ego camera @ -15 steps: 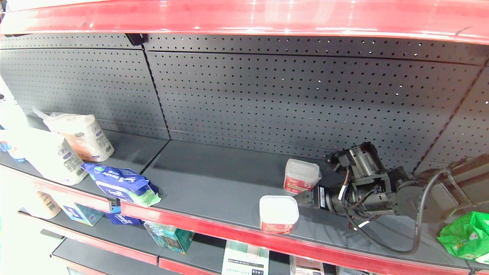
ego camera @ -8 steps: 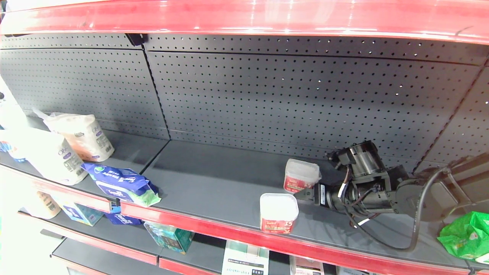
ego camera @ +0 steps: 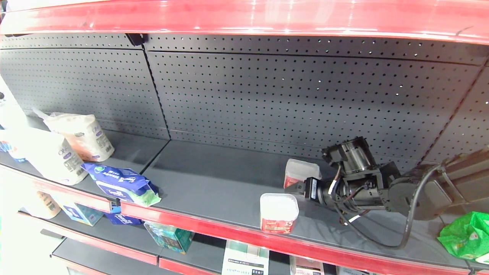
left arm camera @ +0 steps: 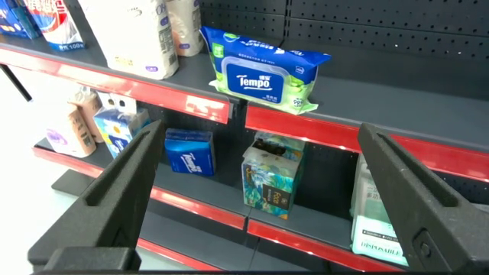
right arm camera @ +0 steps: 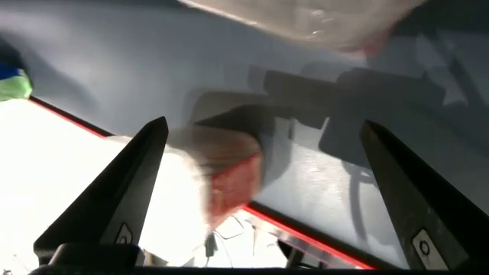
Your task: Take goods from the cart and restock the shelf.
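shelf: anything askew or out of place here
The blue wipes pack stands on its long edge, skewed at the front of the shelf, its green end poking over the red lip. The front tub stands upright, right at that lip.

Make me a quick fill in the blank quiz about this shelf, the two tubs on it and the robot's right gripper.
The front tub and the rear tub both carry ___ labels.
The right gripper is ___ and holds nothing.
The blue wipes pack stands to the tubs' ___, at the shelf edge.
The bag at the right end is ___.
Missing words: red, open, left, green.
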You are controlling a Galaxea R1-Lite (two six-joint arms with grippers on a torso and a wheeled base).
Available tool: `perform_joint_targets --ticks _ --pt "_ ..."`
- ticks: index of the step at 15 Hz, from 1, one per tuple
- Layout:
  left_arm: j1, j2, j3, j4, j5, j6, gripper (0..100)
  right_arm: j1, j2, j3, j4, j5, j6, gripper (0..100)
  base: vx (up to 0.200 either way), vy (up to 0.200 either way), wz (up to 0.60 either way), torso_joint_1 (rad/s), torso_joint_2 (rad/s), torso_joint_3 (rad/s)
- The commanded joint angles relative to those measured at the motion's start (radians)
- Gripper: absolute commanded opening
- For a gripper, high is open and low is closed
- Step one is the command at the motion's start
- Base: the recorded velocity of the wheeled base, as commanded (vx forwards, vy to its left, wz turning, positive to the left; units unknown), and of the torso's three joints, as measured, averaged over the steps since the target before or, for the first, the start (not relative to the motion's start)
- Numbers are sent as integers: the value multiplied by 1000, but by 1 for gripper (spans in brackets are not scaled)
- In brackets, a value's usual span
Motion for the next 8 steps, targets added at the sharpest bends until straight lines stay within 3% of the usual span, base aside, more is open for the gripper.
perform_joint_targets --ticks 1,8 --pt "1 0 0 0 -1 0 100 15 13 -18 -1 0 19 100 0 0 0 0 0 0" --pt "1 0 0 0 0 0 100 47 49 -72 -4 6 100 100 0 0 0 0 0 0"
